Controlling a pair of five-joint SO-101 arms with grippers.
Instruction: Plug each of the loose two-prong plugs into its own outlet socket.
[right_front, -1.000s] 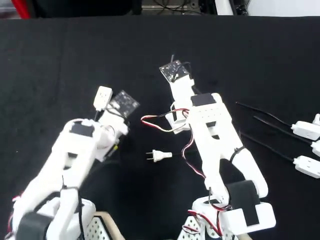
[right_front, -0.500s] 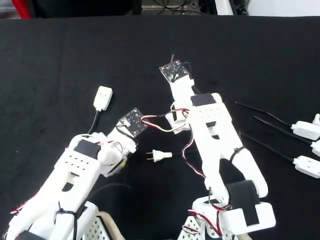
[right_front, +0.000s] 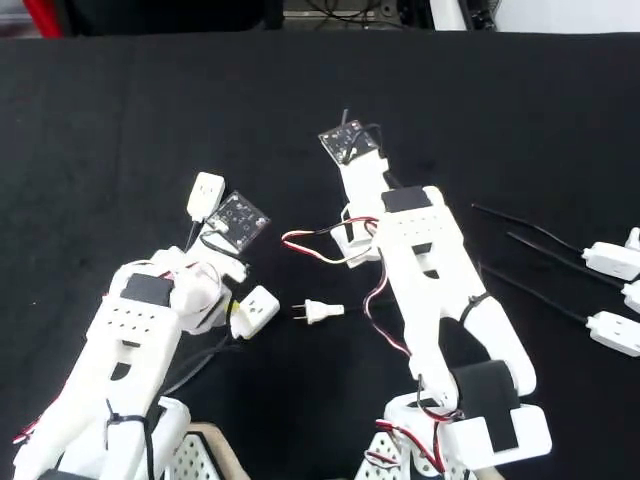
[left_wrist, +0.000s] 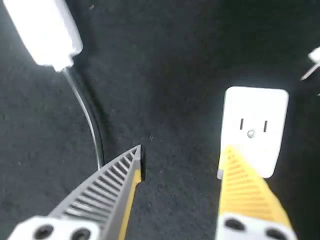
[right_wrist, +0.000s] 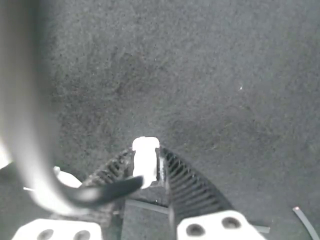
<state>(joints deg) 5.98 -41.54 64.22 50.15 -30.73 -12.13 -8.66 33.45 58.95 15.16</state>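
Two-prong plug (right_front: 320, 312) lies loose on the black table (right_front: 520, 120), prongs toward an outlet socket (left_wrist: 255, 120) just beside it. We note the left gripper (left_wrist: 182, 150) with its jaws apart and bare cloth in the gap between them. The outlet socket sits face up at the tip of the yellow finger (left_wrist: 245, 190), overlapped by it and outside the gap; we cannot tell whether they touch. A second outlet socket (left_wrist: 47, 30) lies ahead of the grey finger (left_wrist: 112, 185), and its cable (left_wrist: 87, 112) runs back to that finger's tip. The plug is beyond the first socket, on the outer side of the yellow finger. We find the right gripper (right_wrist: 145, 152) with its jaws clamped on a small white piece (right_wrist: 145, 145); we cannot tell what that piece is. Three corded white units (right_front: 610, 260) lie well apart from both pairs of jaws.
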